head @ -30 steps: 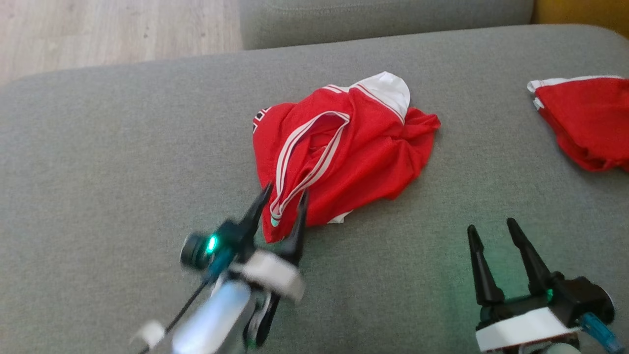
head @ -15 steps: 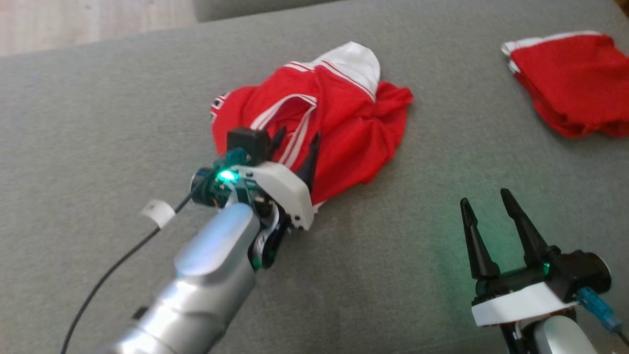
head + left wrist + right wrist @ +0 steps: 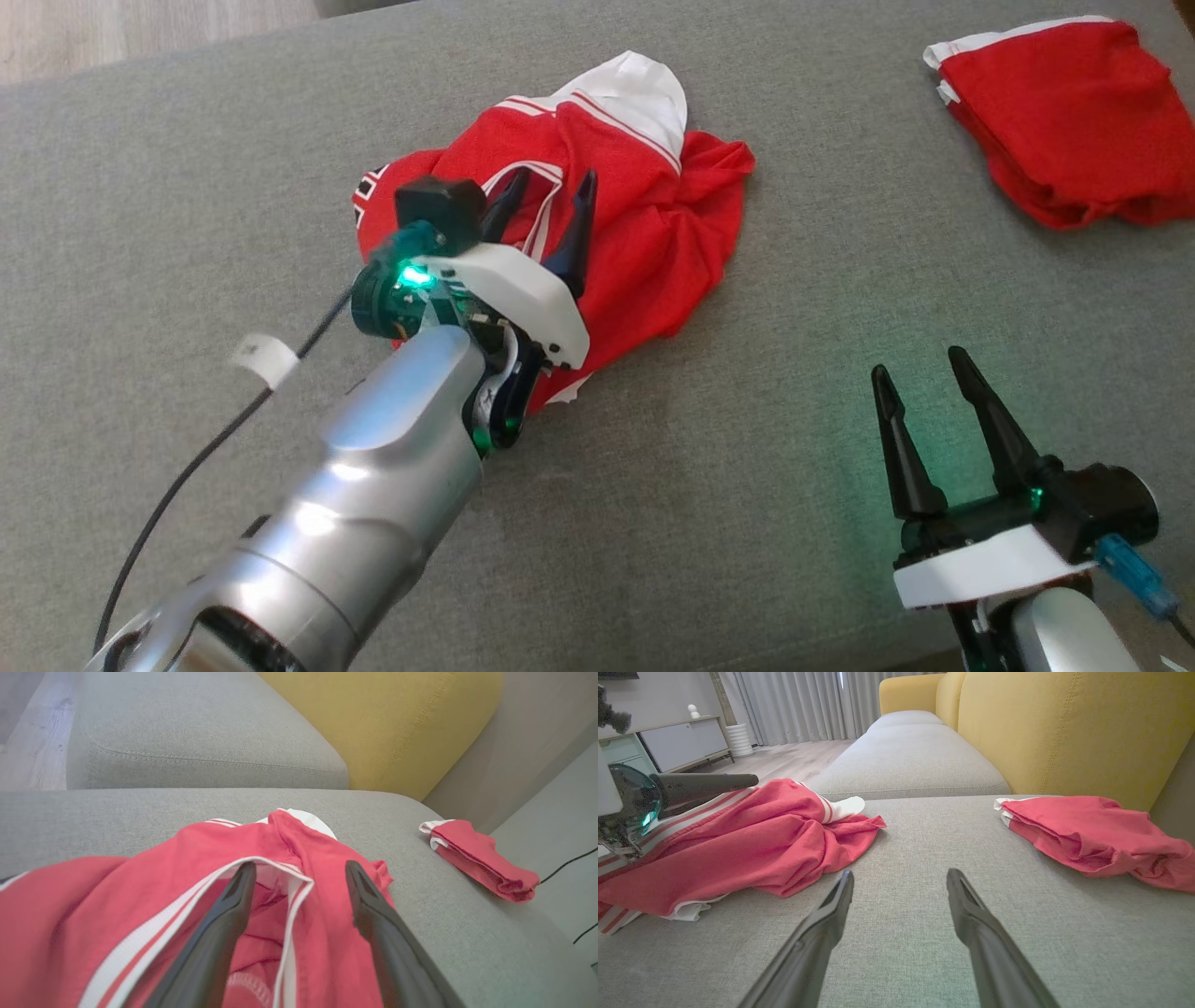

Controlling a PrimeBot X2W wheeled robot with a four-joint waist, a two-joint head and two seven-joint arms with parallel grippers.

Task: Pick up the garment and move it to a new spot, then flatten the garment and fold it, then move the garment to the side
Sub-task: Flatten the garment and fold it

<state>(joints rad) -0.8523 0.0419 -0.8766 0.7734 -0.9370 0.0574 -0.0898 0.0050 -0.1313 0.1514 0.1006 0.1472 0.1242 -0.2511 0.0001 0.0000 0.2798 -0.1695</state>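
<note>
Garment point(image 3: 653, 252) lies crumpled under the left fingers point(image 3: 579, 219), spread wide astride its white-striped band.

— Where's everything lying on your end?
— I've got the crumpled garment point(image 3: 653, 243) on the seat cushion point(image 3: 794, 420), left of centre. My left gripper point(image 3: 555, 177) is over its near-left part, with a strip of trim point(image 3: 287, 933) running between the fingers.
— And the right side?
— My right gripper point(image 3: 916, 362) is over bare cushion, nearer me and well apart from the garment. A second garment point(image 3: 1055, 112) lies far right, just in front of the backrest point(image 3: 1064, 732).
</note>
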